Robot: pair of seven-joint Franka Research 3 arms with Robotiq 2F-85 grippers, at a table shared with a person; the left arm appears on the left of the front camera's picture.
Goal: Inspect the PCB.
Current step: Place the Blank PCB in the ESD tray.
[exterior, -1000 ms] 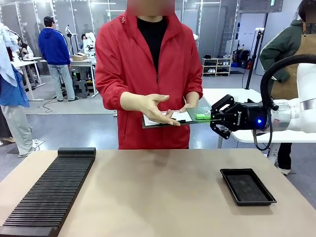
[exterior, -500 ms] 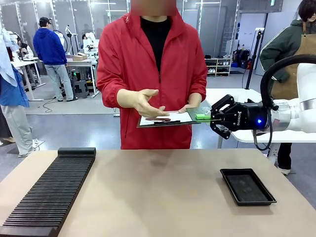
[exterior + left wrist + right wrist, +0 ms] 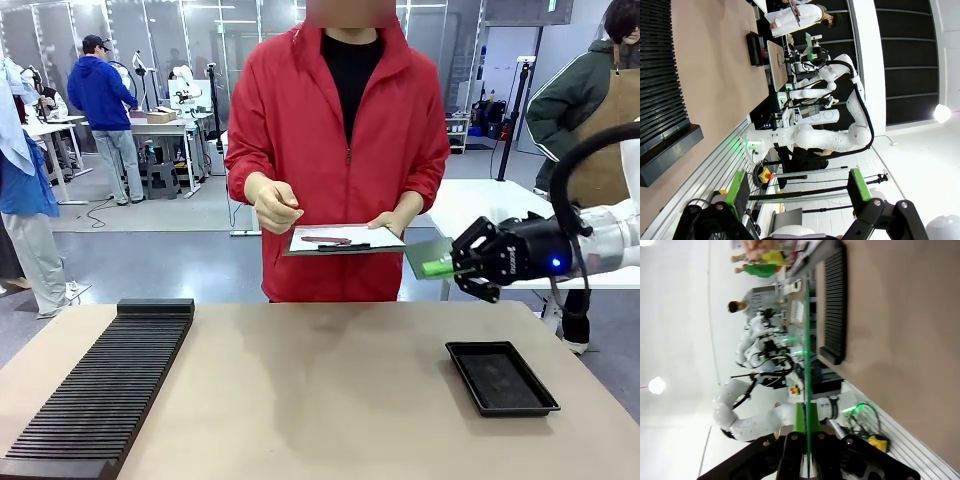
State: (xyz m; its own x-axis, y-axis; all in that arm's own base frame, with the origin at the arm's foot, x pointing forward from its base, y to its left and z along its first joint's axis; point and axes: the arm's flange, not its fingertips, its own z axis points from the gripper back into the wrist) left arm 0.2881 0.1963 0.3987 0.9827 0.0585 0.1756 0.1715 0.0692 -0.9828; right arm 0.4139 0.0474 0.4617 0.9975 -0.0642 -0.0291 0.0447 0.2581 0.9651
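The PCB (image 3: pixel 424 253), a thin pale green board, hangs in the air just right of the person's clipboard (image 3: pixel 345 240), above the far edge of the table. My right gripper (image 3: pixel 436 266) is shut on its right end and reaches in from the right. In the right wrist view the PCB (image 3: pixel 806 365) shows edge-on as a thin green line pinched between the shut fingers of the right gripper (image 3: pixel 806 422). My left gripper (image 3: pixel 797 189) stands open with nothing between its green pads (image 3: pixel 737 192), above the table's near side.
A person in a red jacket stands across the table, holding the clipboard in one hand, the other hand (image 3: pixel 275 212) raised in a loose fist. A black slotted rack (image 3: pixel 100 390) lies front left. A shallow black tray (image 3: pixel 500 378) lies at the right.
My right gripper has drawn the PCB down and to the right, away from the clipboard. The person has stepped right and pulled the open hand back into a fist.
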